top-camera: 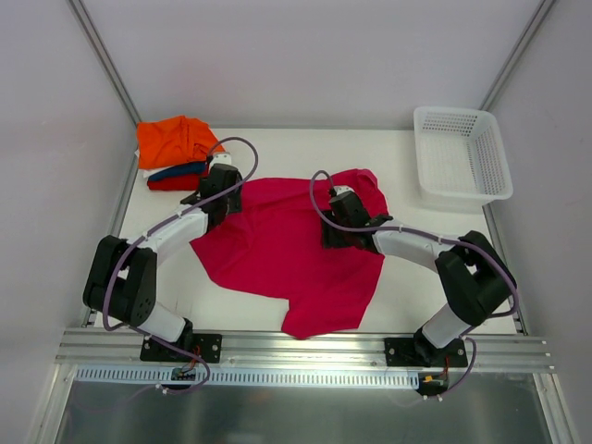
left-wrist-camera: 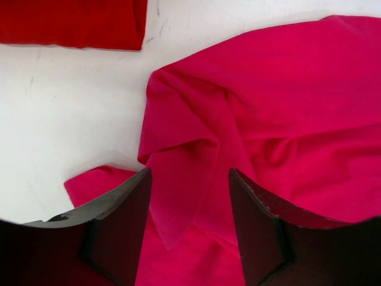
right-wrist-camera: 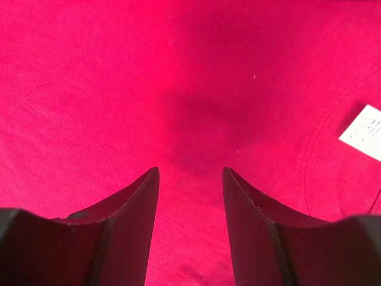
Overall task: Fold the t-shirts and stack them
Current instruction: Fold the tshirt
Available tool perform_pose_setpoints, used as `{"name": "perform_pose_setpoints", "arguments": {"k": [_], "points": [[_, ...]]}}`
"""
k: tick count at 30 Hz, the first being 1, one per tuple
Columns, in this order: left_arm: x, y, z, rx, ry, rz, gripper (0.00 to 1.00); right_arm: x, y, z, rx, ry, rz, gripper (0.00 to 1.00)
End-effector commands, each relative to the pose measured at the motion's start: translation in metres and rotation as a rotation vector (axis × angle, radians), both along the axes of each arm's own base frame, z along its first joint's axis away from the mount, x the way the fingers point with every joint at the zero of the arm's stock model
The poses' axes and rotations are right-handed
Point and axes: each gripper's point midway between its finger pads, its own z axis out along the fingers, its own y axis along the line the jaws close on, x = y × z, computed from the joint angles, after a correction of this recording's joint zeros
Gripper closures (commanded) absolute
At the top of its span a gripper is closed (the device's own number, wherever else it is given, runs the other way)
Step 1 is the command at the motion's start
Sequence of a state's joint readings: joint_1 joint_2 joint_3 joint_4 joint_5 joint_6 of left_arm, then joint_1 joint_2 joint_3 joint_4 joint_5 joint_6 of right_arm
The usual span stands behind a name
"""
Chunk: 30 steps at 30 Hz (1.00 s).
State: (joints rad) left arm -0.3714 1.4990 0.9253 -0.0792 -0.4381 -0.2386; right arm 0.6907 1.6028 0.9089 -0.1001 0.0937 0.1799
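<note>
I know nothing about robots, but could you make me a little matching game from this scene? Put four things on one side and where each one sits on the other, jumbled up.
Things:
1. pink t-shirt
2. orange t-shirt
3. red t-shirt
4. white basket

Places:
A. far right corner
B. far left, lowest of the folded shirts
C. spread across the middle of the table
D. far left, topmost of the folded shirts

Pairs: 1-C, 2-D, 3-B, 4-A

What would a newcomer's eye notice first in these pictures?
The large magenta-pink t-shirt, spread crumpled across the middle of the table, with the left gripper and right gripper above it, jaws apart. Next, the orange-topped folded stack at the far left corner and the white basket at far right.
</note>
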Motion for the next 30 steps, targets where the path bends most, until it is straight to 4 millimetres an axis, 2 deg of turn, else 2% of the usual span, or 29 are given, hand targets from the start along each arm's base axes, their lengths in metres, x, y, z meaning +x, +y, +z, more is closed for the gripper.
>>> {"name": "perform_pose_setpoints", "arguments": {"k": [1, 7, 14, 15, 20, 30], "points": [[0.019, -0.018, 0.014, -0.140, -0.055, -0.028, 0.47, 0.004, 0.006, 0.000, 0.023, -0.024, -0.027, 0.50], [0.023, -0.017, -0.002, -0.135, -0.015, -0.033, 0.48, 0.002, 0.014, -0.001, 0.034, -0.021, -0.011, 0.51], [0.028, -0.019, -0.030, -0.157, 0.053, -0.038, 0.49, -0.002, 0.019, 0.004, 0.048, -0.029, 0.001, 0.52], [0.034, -0.020, -0.027, -0.162, 0.032, -0.042, 0.49, -0.002, 0.019, 0.005, 0.049, -0.029, 0.001, 0.52], [0.038, -0.017, -0.027, -0.159, 0.030, -0.030, 0.47, -0.005, 0.018, 0.001, 0.046, -0.022, 0.000, 0.52], [0.037, 0.013, 0.002, -0.026, -0.016, 0.052, 0.46, -0.008, 0.024, -0.002, 0.051, -0.012, 0.017, 0.53]]}}
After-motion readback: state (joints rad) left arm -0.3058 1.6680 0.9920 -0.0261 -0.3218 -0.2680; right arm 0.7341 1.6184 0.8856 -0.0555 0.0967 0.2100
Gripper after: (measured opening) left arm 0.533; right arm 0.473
